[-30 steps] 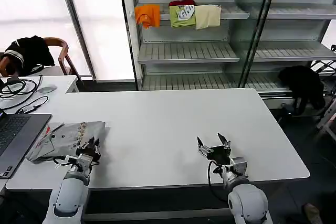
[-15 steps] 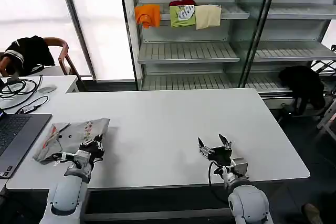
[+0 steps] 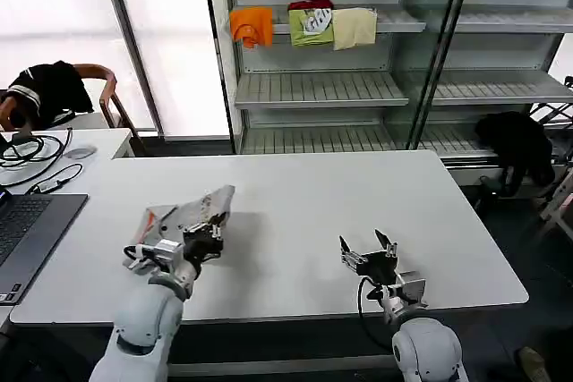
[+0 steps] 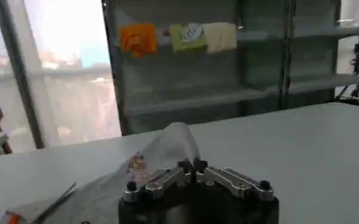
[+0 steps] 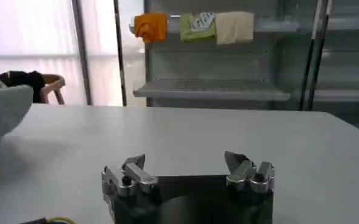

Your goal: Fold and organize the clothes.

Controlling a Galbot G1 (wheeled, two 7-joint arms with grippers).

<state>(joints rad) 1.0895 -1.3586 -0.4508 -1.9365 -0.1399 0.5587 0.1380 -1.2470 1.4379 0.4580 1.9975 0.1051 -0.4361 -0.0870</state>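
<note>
A folded light grey shirt (image 3: 183, 215) with a small multicoloured print and orange-red trim is lifted off the white table (image 3: 295, 203) at the front left. My left gripper (image 3: 209, 237) is shut on its near edge; from the left wrist the cloth (image 4: 158, 152) rises just beyond the closed fingertips (image 4: 192, 165). My right gripper (image 3: 365, 252) stands open over the front right of the table, nothing between its fingers (image 5: 185, 165). The shirt (image 5: 2, 114) shows at the left edge of the right wrist view.
A laptop (image 3: 27, 237) and cables lie at the table's left end. Behind the table a shelf unit (image 3: 322, 87) holds orange, green and cream folded garments (image 3: 304, 26). A chair with a black garment (image 3: 49, 91) stands at the back left.
My left gripper has moved right and toward the table's middle, carrying the grey shirt up off the surface. The right gripper has stayed in place.
</note>
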